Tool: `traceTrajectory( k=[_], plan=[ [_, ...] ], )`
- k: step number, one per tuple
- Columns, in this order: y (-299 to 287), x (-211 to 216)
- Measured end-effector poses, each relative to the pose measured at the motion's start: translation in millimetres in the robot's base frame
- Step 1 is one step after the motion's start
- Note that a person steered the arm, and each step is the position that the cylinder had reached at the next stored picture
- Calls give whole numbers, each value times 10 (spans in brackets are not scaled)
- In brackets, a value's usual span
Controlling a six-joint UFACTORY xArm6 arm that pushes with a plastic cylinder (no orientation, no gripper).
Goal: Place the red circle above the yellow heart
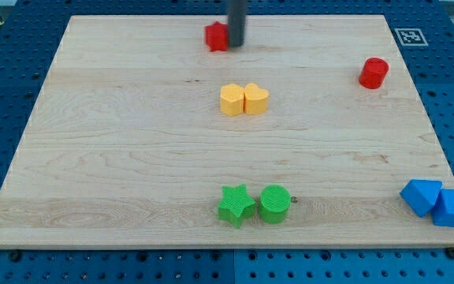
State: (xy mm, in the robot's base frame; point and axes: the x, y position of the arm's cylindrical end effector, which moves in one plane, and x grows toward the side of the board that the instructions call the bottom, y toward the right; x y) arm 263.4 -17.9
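My tip sits at the view's top, touching the right side of a small red star. My tip is just a rod and holds nothing. The red circle is far off at the view's right. The yellow heart is in the middle, touching a yellow block. A green star and green circle sit low down on the wooden board. Two blue blocks are at the right corner.

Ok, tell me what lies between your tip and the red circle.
Nothing but bare wood. In the camera view, my tip sits beside a red block at the view's top; the red circle stands far to the view's right.
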Motion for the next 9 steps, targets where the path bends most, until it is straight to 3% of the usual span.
traceTrajectory(
  k=[1,2,3,4,6,7,9],
  plan=[
    [-160,-27],
    [178,224],
    [641,874],
    [1277,1164],
    [2740,1165],
    [2903,1120],
    [2412,846]
  ],
)
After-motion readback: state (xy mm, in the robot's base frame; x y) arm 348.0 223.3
